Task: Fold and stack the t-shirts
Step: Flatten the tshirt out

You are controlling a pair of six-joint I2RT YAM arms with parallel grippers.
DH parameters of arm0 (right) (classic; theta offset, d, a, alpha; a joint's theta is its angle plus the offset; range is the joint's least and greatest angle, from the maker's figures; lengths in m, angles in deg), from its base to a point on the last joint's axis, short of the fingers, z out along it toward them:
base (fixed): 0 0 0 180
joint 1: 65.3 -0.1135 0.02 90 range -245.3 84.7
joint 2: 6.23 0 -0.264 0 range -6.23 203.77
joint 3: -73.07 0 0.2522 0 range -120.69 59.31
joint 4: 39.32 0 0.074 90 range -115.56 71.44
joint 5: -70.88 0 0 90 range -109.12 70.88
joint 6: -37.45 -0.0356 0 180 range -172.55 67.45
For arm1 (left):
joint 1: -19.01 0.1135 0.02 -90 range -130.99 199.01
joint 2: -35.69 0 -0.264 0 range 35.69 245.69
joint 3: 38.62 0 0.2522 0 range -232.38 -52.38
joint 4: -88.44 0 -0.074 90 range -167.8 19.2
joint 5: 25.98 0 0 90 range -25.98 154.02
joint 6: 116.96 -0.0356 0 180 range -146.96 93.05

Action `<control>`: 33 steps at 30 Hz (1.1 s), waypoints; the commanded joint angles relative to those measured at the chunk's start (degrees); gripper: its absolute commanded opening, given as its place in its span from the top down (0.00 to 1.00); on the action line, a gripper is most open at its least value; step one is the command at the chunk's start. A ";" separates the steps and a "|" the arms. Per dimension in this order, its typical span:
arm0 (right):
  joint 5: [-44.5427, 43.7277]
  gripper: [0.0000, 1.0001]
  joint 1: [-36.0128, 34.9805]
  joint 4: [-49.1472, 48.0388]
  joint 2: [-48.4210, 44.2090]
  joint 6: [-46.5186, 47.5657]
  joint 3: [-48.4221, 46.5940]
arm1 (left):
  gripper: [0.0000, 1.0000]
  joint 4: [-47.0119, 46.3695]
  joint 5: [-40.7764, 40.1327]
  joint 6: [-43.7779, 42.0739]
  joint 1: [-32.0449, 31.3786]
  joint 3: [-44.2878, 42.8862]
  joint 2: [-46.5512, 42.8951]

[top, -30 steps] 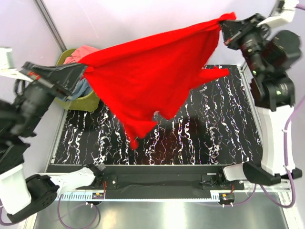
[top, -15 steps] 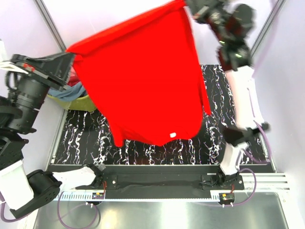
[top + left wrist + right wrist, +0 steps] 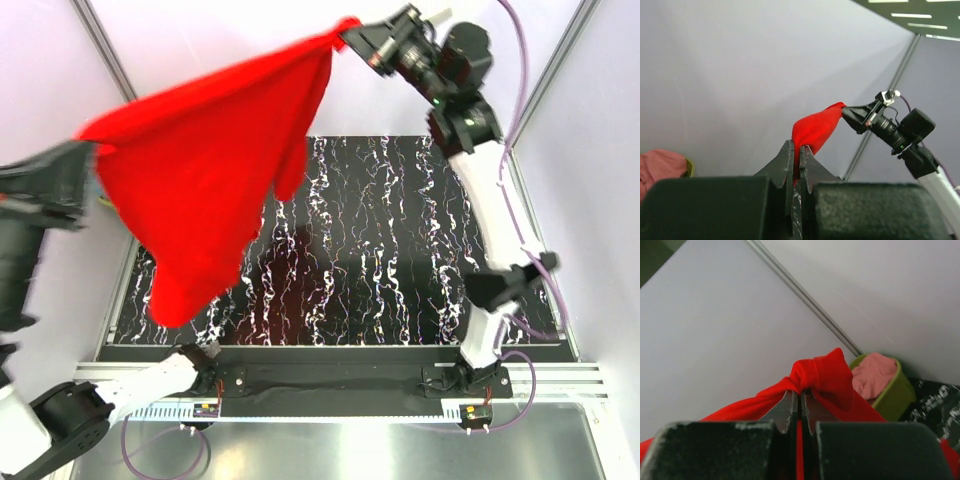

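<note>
Top external view has the bright red t-shirt (image 3: 210,170) stretched in the air between the two arms, high over the left half of the tabletop (image 3: 400,250). The right tool (image 3: 352,36) pinches one bunched corner above the far edge. The left tool (image 3: 92,160), blurred, grips the other end out beyond the left edge. From that upper line the cloth sags and tapers to a point hanging over the near-left corner, with one sleeve dangling nearer the middle.

Left wrist view adds what the overhead cannot. Its own jaws are closed tight on a thin fold of red cloth, and the other arm's tool faces it, clamped on the opposite end. Right wrist view shows its jaws pressed together on a knot-like bunch of the shirt.

Both wrist views catch an olive-green basket (image 3: 892,395) with a pink t-shirt (image 3: 872,372) heaped in it. Overhead, the hanging red cloth stands in front and hides both. In the right wrist view the basket sits just beside the tabletop's edge.

Black with white marbled streaks, the tabletop carries a metal rail (image 3: 330,410) along its near edge. Pale lilac walls (image 3: 200,40) close it in, with grey metal posts (image 3: 102,45) rising at the far corners.
</note>
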 commanded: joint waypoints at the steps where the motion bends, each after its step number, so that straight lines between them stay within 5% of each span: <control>1: -1.77 1.00 5.97 -2.49 -9.75 2.92 14.08 | 1.00 -4.26 4.94 4.40 -0.02 8.89 0.66; 6: 3.77 1.00 15.73 -2.49 -20.92 5.55 44.27 | 1.00 -10.75 18.65 14.22 -0.11 27.59 3.47; 8: 7.45 1.00 20.81 -2.32 -23.56 8.26 52.41 | 1.00 -20.19 25.21 18.63 -1.24 39.63 4.70; 13: 10.55 1.00 27.96 1.89 -20.25 17.83 69.14 | 1.00 -35.27 25.52 25.68 -13.26 55.67 16.52; 19: 5.37 0.99 32.17 12.26 -9.27 24.45 65.38 | 1.00 -35.04 37.98 23.85 -19.70 48.65 40.25; 23: 0.62 0.97 33.15 19.12 -3.45 28.93 57.05 | 0.99 -30.98 44.06 20.50 -19.97 43.46 47.41; 27: -4.91 0.97 33.15 23.60 1.29 31.74 50.88 | 0.80 -24.76 51.61 17.35 -20.06 35.92 54.26; 29: -6.33 0.96 33.15 25.01 3.76 32.71 47.54 | 0.63 -21.68 53.99 16.28 -19.88 35.02 56.30; 33: -11.85 0.90 33.15 29.56 7.89 33.59 42.09 | 0.42 -19.91 53.39 12.07 -19.36 39.65 49.74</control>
